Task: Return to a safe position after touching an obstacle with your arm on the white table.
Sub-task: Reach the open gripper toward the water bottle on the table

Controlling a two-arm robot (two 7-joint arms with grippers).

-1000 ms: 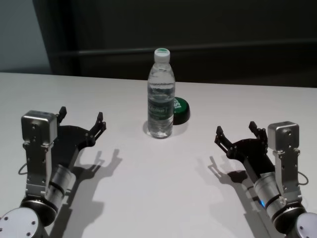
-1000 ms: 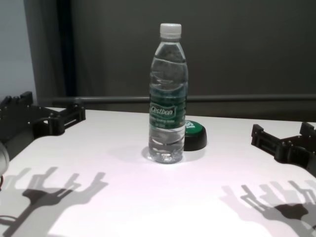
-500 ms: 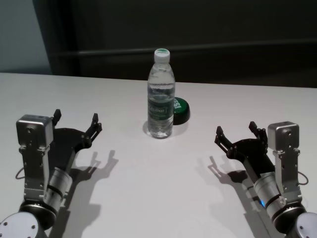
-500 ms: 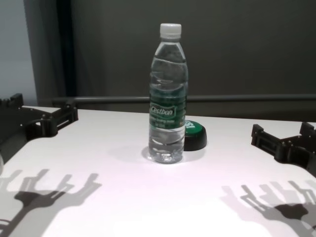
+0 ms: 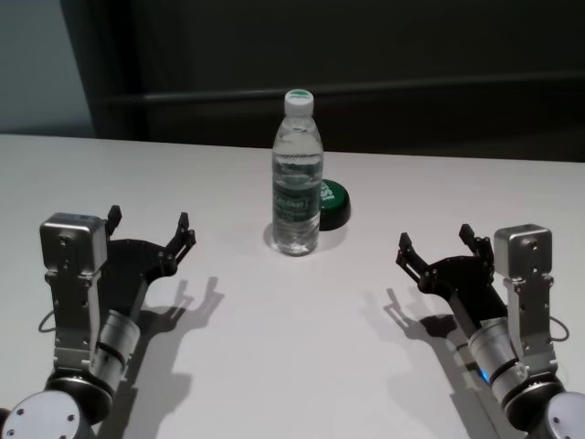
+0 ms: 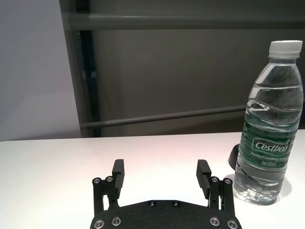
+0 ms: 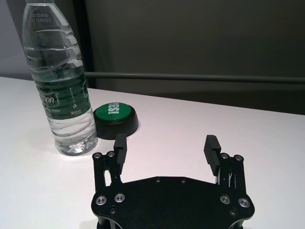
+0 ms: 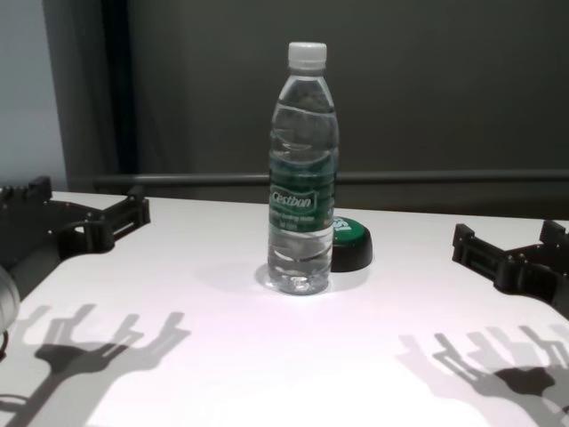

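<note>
The water bottle (image 5: 297, 178), capped and nearly full of clear water, stands upright on the white desk (image 5: 292, 366). Left hand (image 5: 148, 230) and right hand (image 5: 437, 243) both gape empty, well apart from it.

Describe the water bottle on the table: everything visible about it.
The water bottle is tall, clear plastic with a white screw cap, a dark green "Cestbon" label band and water inside. It stands upright and capped on the white table, mid-table, with a low green-topped black puck close behind it on the robot's right. Neither gripper touches it.
</note>
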